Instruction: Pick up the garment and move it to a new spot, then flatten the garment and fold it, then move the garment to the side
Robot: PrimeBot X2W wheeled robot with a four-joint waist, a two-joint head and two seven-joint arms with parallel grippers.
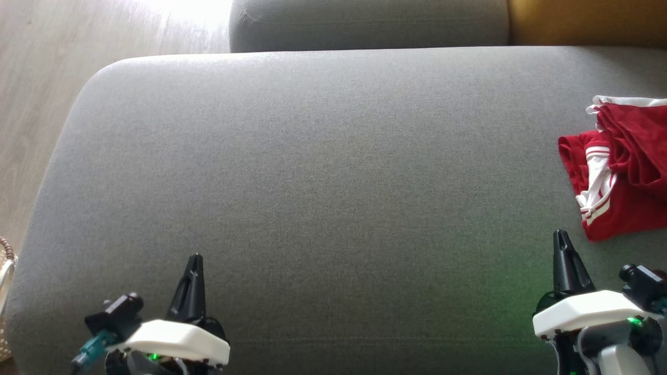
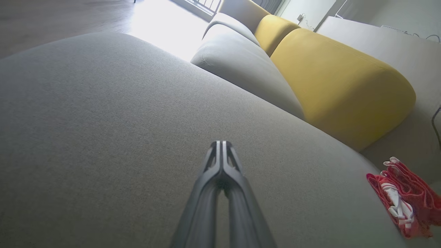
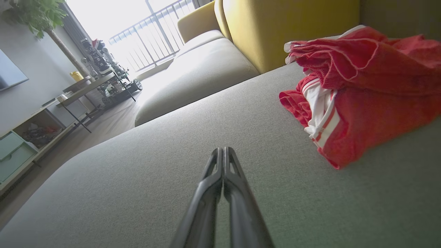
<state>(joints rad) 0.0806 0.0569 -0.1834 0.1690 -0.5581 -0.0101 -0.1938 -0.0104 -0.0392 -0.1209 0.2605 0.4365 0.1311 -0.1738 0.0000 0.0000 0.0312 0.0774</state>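
The garment (image 1: 625, 166) is red with white stripes and lies crumpled at the right edge of the grey sofa seat (image 1: 312, 182). It also lies at the lower right in the left wrist view (image 2: 403, 199) and at the upper right in the right wrist view (image 3: 365, 89). My right gripper (image 1: 561, 235) is shut and empty, a short way in front of and left of the garment, apart from it. My left gripper (image 1: 195, 259) is shut and empty near the seat's front left. Their closed tips (image 2: 220, 143) (image 3: 222, 150) hover over bare cushion.
A grey back cushion (image 1: 365, 23) and a yellow cushion (image 1: 589, 21) line the far side. Wooden floor (image 1: 41, 78) lies to the left, with a woven basket (image 1: 5, 276) at the left edge. A shelf unit and plant (image 3: 34, 20) stand across the room.
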